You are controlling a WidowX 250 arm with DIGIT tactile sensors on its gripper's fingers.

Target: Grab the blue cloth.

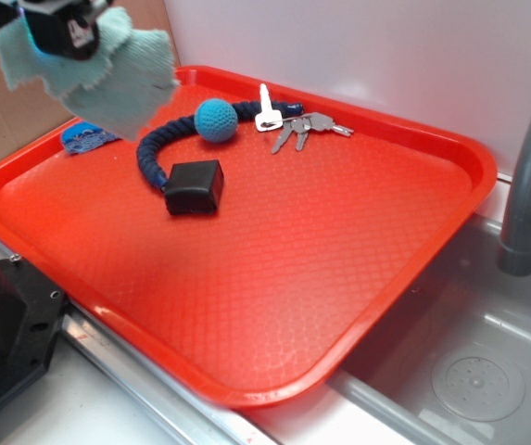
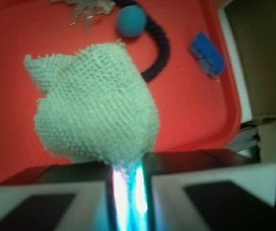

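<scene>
The jaws of the gripper [image 2: 126, 185] are clamped on one bunched end of the blue cloth [image 1: 107, 79], which is held in the air above the far left corner of the red tray [image 1: 274, 278]. The cloth's long axis is seen running away from the jaws, its frayed free corners fanned outward and pointed down toward the tray. Held within the tray are a teal crochet ball [image 1: 216, 120] on a dark braided cord [image 1: 158, 148], a black box [image 1: 194, 186], keys [image 1: 297, 122] and a small blue sponge pad [image 1: 86, 138] at the left rim.
</scene>
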